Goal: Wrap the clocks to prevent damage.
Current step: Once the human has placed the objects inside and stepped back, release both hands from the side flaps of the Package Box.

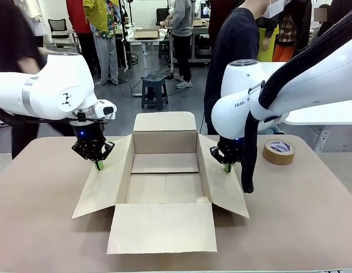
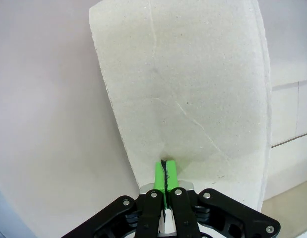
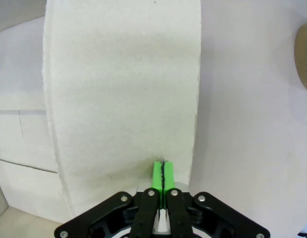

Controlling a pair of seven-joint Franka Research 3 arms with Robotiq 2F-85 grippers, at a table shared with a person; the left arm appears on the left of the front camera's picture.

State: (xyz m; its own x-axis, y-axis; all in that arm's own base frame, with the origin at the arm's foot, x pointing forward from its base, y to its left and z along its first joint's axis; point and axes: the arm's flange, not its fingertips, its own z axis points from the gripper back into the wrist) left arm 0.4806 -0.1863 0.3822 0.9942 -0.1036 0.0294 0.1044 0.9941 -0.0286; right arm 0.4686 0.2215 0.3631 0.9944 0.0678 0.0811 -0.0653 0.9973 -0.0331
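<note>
Clocks not yet boxed, I'd say: left gripper (image 1: 98,165) and right gripper (image 1: 227,168), fingers pinched shut and empty, pin the box (image 1: 164,142) by its side flaps (image 1: 104,185); wrapping comes next.

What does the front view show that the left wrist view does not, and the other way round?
Front view: the whole open cardboard box, empty inside, the tape roll, the right gripper shut by the right flap, and a person beyond. Left wrist view: fine crease lines on the left flap and the green pads pressed together. Both: the left gripper, shut, at the box's left flap.
</note>
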